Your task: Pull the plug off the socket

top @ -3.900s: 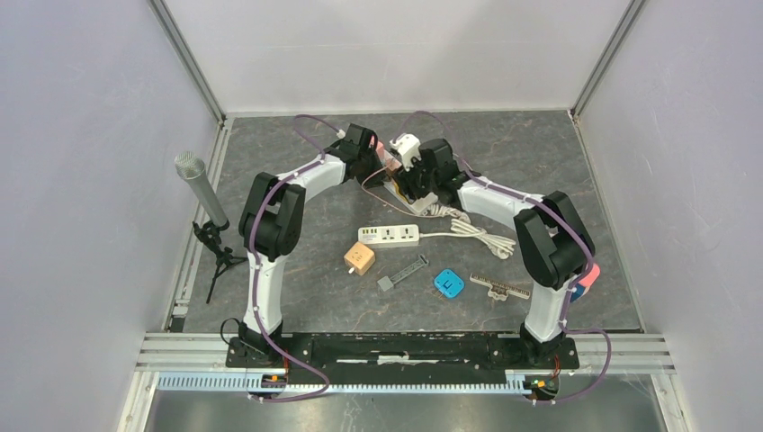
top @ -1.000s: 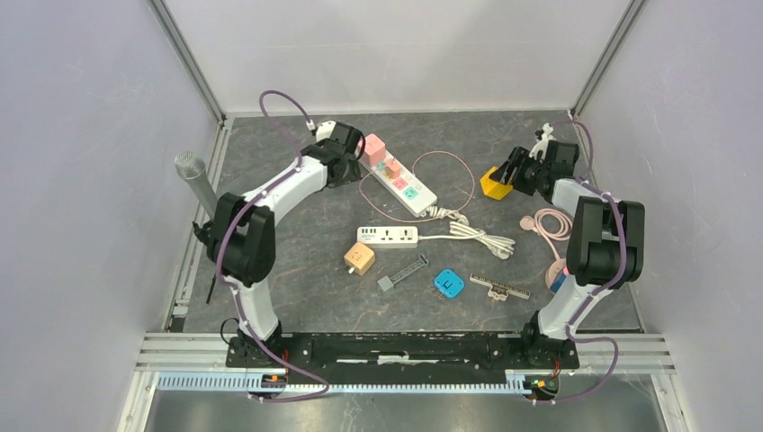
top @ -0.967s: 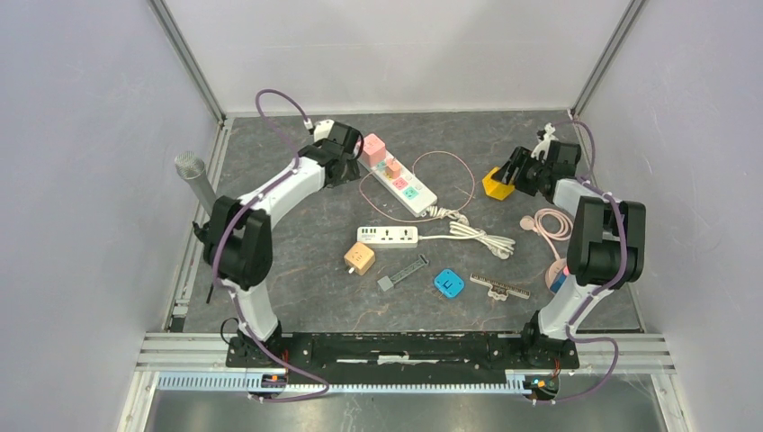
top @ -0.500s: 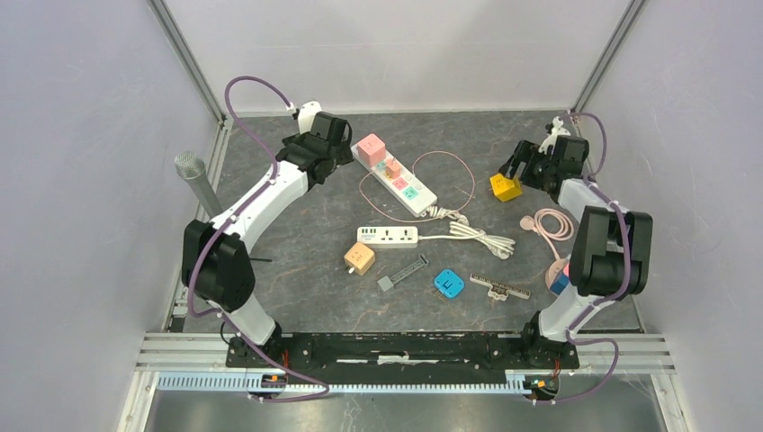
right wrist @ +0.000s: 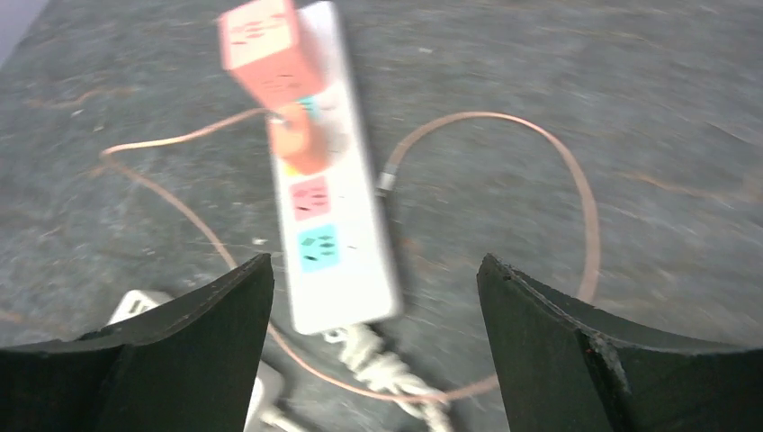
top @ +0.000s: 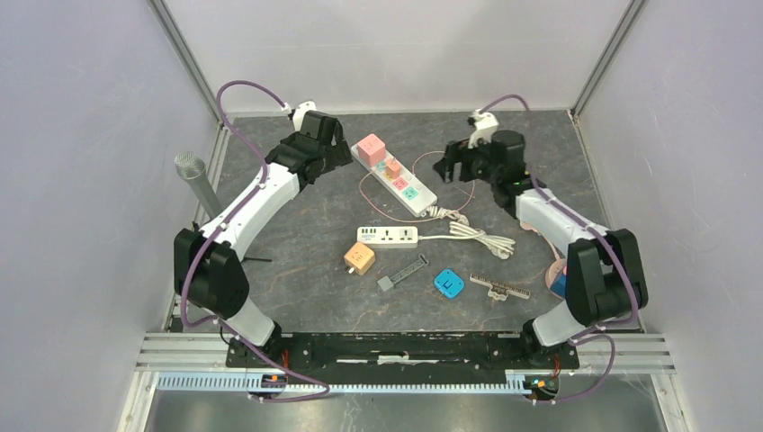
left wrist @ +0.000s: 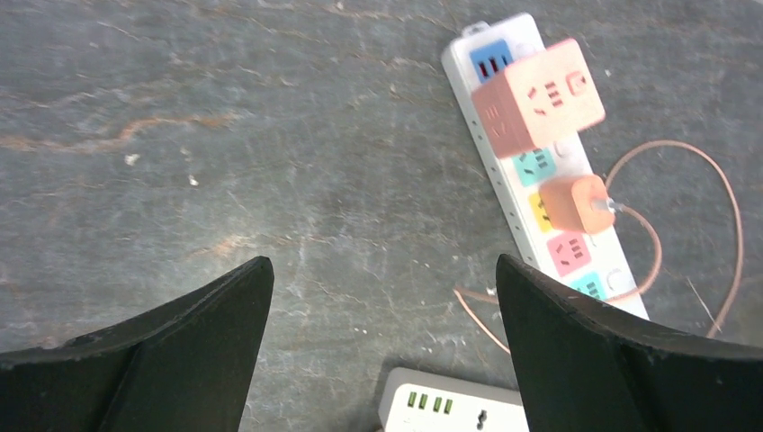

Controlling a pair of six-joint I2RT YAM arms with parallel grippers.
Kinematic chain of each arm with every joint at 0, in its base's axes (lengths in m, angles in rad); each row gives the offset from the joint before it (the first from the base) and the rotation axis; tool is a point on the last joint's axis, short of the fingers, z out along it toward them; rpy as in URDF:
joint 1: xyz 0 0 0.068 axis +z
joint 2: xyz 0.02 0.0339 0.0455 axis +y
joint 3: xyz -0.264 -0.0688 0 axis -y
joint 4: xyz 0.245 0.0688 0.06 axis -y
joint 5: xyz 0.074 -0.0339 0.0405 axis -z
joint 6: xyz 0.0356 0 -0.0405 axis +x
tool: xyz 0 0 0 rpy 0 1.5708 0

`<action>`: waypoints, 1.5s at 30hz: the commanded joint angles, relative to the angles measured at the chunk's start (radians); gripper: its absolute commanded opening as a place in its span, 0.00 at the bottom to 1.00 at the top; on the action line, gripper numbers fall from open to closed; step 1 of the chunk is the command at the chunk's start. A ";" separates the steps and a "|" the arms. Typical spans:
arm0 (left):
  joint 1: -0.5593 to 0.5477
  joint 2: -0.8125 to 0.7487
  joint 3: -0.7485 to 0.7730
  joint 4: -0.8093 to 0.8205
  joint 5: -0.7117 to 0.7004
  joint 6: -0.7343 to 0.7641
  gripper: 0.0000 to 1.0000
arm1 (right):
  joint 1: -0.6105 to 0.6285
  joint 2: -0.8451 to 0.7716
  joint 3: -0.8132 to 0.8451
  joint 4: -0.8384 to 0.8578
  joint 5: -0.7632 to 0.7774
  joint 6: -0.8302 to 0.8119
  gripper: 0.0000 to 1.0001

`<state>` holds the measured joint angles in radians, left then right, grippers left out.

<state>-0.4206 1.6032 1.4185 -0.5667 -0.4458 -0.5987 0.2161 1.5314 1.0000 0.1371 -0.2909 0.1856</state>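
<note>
At the left edge of the bench a grey microphone (top: 202, 191) stands tilted on a small black stand. Just right of it, toward the far left corner, the left gripper (left wrist: 382, 265) hangs over bare bench top with its jaws spread wide and nothing between them.

To its right lies the long white power strip (top: 399, 180) with coloured sockets, angled from the far side toward the middle of the bench. A pink cube adapter (left wrist: 537, 94) sits on the strip near its far end. One socket along is the orange plug (left wrist: 576, 202), seated in the strip. Its thin brownish cable (top: 461, 173) loops out across the bench on both sides of the strip.

The right gripper (right wrist: 376, 261) hovers to the right of the strip, above that cable loop. Its jaws are also wide and hold nothing. Its wrist view is blurred, but the strip and plug show ahead of the fingers, apart from them.

Nearer the front edge are a second white strip (top: 389, 236) with its thick white cord (top: 481, 238), then a tan cube (top: 359, 259), a grey bar (top: 402, 273), a blue square piece (top: 448, 283) and a comb-like strip (top: 499, 288). A pink coiled cable (top: 556, 267) peeks out beside the right arm near the right edge.
</note>
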 commanded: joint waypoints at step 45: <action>0.088 0.379 0.240 0.130 0.358 -0.205 0.89 | 0.333 0.638 0.482 0.153 0.100 -0.170 0.58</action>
<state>-0.3447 1.9690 1.6180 -0.4847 -0.0509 -0.7628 0.5434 2.1540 1.4277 0.2897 -0.1596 0.0246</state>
